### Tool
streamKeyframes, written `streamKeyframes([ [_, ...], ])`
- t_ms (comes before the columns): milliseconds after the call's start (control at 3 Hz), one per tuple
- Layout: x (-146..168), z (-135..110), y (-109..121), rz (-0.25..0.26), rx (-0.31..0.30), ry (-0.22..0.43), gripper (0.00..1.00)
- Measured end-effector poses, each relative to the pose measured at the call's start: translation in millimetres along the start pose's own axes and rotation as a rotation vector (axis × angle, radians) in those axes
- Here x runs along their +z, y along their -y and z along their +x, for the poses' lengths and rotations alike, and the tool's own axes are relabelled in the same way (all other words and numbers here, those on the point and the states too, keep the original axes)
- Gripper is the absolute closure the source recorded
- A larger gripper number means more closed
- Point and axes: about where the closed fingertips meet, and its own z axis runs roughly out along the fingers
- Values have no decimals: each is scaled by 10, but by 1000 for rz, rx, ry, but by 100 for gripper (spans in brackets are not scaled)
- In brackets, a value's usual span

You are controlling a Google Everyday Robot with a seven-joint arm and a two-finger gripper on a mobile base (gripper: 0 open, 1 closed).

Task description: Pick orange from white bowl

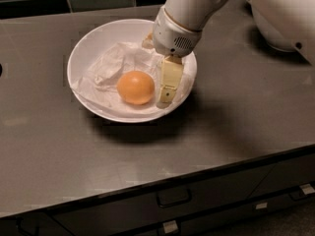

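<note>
The orange point(135, 87) lies in the white bowl point(88, 45), on crumpled white paper, slightly right of the bowl's middle. The bowl stands on the grey counter, left of centre. My gripper point(156, 72) reaches down over the bowl's right half from the upper right. Its near cream finger point(168, 82) stands just right of the orange, with its tip above the paper close to the fruit. The far finger point(147, 40) pokes out behind the wrist, beyond the orange. The fingers are apart and hold nothing.
A second white bowl point(271, 36) sits at the back right, mostly hidden by my arm. The counter's front edge runs along the bottom, with drawers point(172, 198) beneath. A dark tiled wall is behind the counter.
</note>
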Motion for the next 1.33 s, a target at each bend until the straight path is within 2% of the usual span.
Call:
streamKeyframes([
  [333,0,-1,0,0,0,0,0],
  [667,4,-4,4,0,0,-1,10],
  [1333,55,-14,60,3,11,-1,20],
])
